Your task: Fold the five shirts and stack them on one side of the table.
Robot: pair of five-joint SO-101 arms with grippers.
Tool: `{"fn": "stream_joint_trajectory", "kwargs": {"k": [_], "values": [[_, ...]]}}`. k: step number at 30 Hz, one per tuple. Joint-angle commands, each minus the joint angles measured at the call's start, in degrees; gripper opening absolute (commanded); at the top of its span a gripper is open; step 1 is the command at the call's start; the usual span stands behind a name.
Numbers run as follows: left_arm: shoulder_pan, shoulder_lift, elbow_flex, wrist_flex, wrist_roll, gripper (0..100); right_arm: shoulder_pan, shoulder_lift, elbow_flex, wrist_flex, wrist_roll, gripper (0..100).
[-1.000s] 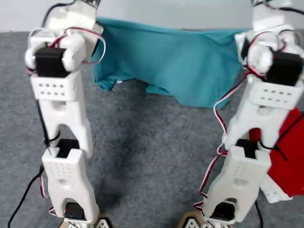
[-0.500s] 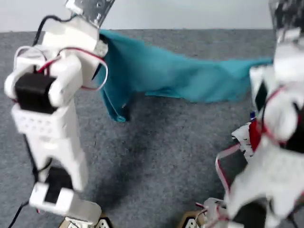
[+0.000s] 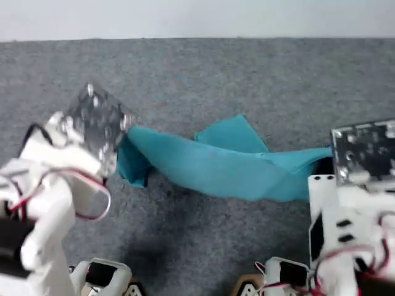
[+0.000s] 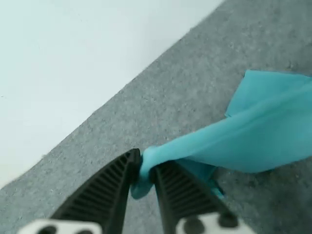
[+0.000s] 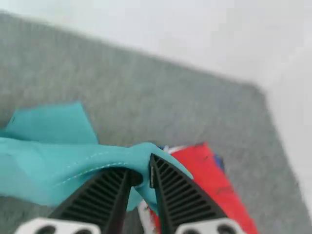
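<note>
A teal shirt hangs stretched between the two arms above the grey table, sagging in the middle with a fold lying behind it. My left gripper is shut on one end of the teal shirt; in the high view this end sits at the left. My right gripper is shut on the other end of the teal shirt, at the right of the high view. A red shirt lies on the table below the right gripper.
The grey table surface runs back to a pale wall. Both arm bases stand at the near edge, the left arm's body and the right arm's body rising tall at either side.
Both arms have pulled back toward the near edge, carrying the teal shirt with them. The shirt went from spread wide at the far side to a narrow, stretched band.
</note>
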Motion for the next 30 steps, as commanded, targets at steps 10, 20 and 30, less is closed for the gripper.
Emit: {"fn": "stream_joint_trajectory", "kwargs": {"k": [10, 20, 30], "values": [[0.35, -10.02, 16.57, 1.05, -0.88, 1, -11.03, 1.10, 19.08, -0.04, 0.35, 0.9], [0.62, -3.52, 24.31, -38.86, -0.70, 1, -11.30, 1.19, 20.40, -1.54, 0.35, 0.9], [28.22, 23.38, 2.77, -33.85, -0.53, 1, -10.86, 1.10, 20.40, -1.36, 0.26, 0.9]]}}
